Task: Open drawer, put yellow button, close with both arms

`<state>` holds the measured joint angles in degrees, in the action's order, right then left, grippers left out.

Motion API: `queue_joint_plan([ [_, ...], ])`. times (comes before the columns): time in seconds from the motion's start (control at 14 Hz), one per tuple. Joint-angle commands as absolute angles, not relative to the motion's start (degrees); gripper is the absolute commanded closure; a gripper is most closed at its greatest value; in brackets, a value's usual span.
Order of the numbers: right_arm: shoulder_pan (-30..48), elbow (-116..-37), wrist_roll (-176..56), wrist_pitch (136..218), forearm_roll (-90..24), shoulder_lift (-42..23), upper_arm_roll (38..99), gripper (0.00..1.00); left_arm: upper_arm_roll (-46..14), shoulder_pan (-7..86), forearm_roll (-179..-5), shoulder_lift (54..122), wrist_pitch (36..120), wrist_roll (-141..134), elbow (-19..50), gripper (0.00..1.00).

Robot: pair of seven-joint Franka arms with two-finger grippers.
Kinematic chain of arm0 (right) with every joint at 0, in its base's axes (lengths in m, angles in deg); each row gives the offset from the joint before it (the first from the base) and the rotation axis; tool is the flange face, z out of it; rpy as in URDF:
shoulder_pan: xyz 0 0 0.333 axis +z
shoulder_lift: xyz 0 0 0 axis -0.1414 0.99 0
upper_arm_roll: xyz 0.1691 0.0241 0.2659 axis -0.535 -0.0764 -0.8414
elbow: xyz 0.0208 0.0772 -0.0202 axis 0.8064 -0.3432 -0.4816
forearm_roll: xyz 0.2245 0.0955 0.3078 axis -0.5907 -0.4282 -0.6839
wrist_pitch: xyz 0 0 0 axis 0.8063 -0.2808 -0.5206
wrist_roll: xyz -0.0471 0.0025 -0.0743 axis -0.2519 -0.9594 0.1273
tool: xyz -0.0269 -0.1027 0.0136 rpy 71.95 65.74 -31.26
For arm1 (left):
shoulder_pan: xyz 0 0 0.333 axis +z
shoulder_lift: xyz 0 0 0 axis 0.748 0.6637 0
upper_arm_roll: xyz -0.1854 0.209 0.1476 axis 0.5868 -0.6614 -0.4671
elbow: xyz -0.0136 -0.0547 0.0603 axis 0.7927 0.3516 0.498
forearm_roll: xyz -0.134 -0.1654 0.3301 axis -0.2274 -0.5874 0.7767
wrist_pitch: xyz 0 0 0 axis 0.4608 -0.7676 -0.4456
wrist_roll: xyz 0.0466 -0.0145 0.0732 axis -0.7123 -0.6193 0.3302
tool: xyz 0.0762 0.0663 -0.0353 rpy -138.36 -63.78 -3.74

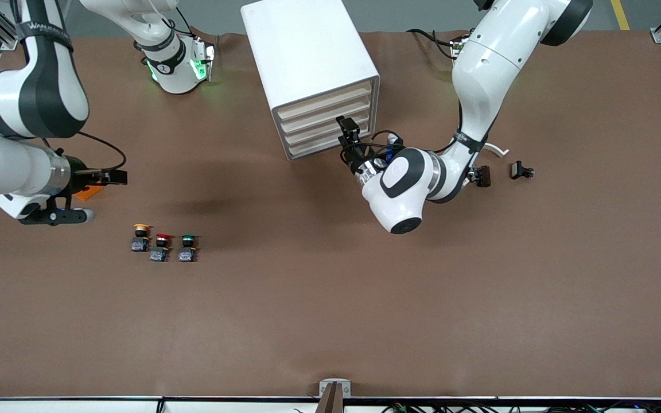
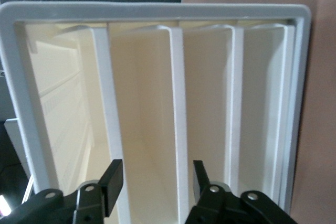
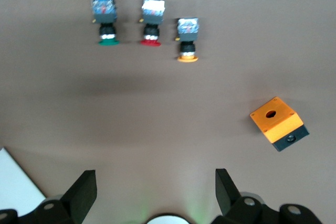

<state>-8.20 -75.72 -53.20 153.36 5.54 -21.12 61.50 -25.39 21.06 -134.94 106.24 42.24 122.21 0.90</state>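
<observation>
Nearest, the yellow button (image 1: 142,236) stands on the worktop (image 1: 330,321) beside red (image 1: 160,246) and green (image 1: 187,248) ones. Farther back, the right gripper (image 3: 156,192) hangs spread over bare worktop near an orange box (image 3: 276,123). Farthest, the left gripper (image 2: 154,182) sits at the cabinet (image 1: 307,63) front, fingers (image 2: 112,179) apart astride a drawer edge, seemingly not touching; the drawer (image 1: 325,98) is shut.

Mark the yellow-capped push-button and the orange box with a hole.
Yellow-capped push-button (image 3: 187,57): right wrist view, on its cap.
Orange box with a hole (image 3: 275,118): right wrist view, on its top face.
</observation>
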Motion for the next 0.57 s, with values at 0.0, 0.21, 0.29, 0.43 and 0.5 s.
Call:
queue_joint_plan([
  [0.0, -9.01, -74.84, -53.53, 155.48, 5.10, -19.36, 60.99, 0.00, -25.49, 19.59, -137.05, 105.57, 41.45, 125.38, 1.00, 0.40],
  [0.21, -9.27, -74.93, -53.53, 161.27, 5.44, -17.17, 61.08, 0.00, -25.40, 18.02, -139.77, 105.57, 40.75, 127.06, 1.09, 0.43],
  [0.29, -9.27, -75.01, -53.53, 162.34, 5.53, -15.51, 61.08, 0.00, -25.40, 17.05, -140.03, 105.57, 40.75, 127.41, 1.17, 0.44],
  [0.43, -9.63, -75.10, -53.53, 163.66, 5.80, -13.47, 61.17, 0.00, -25.32, 15.99, -140.21, 105.57, 40.75, 128.20, 1.44, 0.58],
  [0.5, -9.36, -75.10, -53.53, 164.19, 5.89, -12.60, 61.17, 0.00, -25.23, 15.55, -140.21, 105.57, 40.75, 128.29, 1.70, 0.60],
])
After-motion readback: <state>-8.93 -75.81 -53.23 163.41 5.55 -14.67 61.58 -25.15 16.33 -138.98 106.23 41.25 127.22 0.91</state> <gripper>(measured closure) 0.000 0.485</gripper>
